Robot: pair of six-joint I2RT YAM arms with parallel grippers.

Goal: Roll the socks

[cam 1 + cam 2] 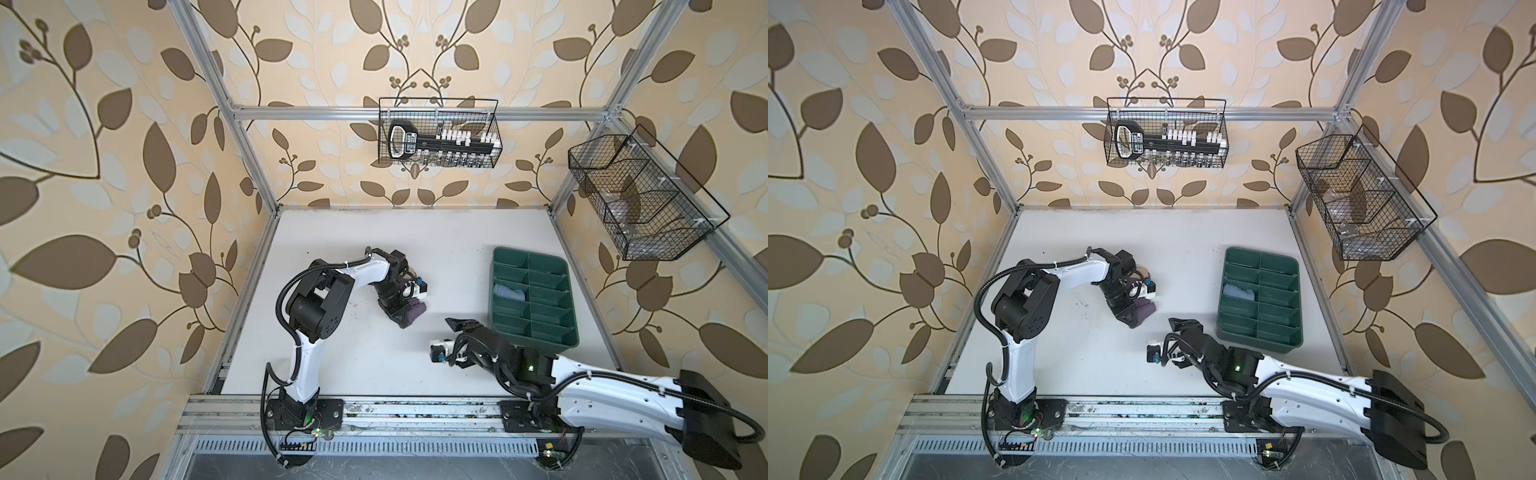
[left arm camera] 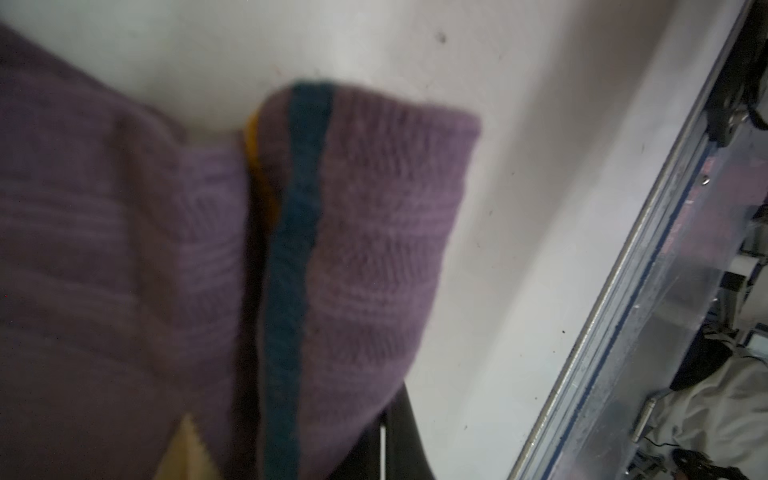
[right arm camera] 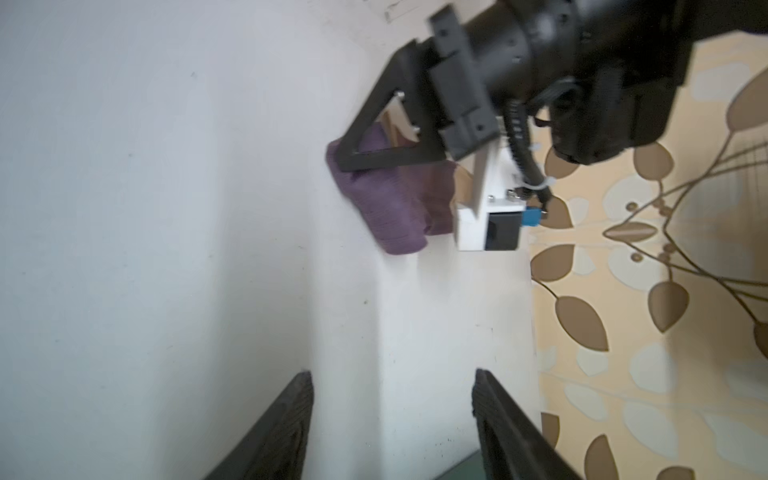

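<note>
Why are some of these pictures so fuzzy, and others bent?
Left wrist view: the purple sock sits too near the lens, soft and dim. Right wrist view: smeared throughout, perhaps by motion. Both top views: sharp, but the wide lens splays the posts of the aluminium frame.

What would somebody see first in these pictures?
The purple sock bunched in the left claw, in the middle of the white table, pops out first. Next comes the green tray on the table's right side, with a light blue sock tucked in one compartment. The right claw hangs open beside it, holding nothing.
</note>
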